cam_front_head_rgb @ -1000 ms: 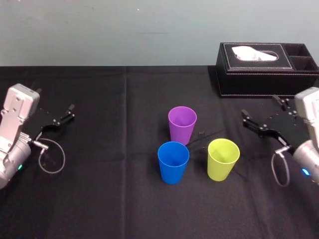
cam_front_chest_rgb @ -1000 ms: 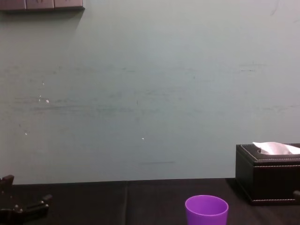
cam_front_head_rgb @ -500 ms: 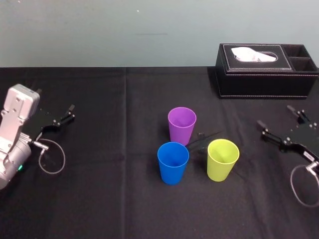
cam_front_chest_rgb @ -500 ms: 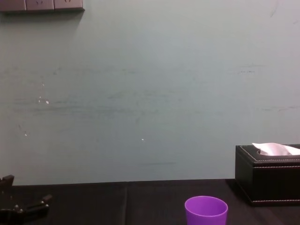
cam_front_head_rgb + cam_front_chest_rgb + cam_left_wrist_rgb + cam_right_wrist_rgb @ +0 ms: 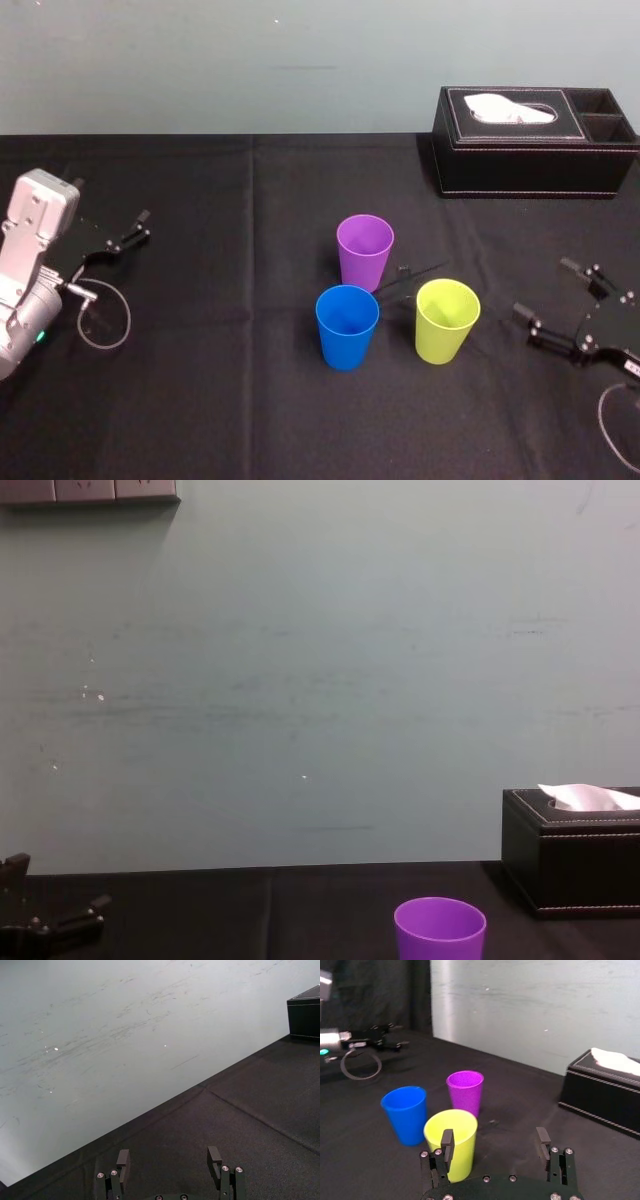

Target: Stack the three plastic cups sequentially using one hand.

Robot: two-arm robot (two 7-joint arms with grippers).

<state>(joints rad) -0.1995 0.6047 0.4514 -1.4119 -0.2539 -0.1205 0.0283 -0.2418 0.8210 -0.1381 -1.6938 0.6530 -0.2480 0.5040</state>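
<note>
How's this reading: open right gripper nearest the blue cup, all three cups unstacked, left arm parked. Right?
No: the right wrist view shows the open right gripper nearest the yellow-green cup, not the blue cup. The purple cup also stands apart; the left gripper is parked at the left.

Offers bare bench (image 5: 500, 385) between right claw (image 5: 543, 288) and yellow-green cup (image 5: 447, 320), with blue cup (image 5: 347, 326) and purple cup (image 5: 365, 250) crowding close beyond.
</note>
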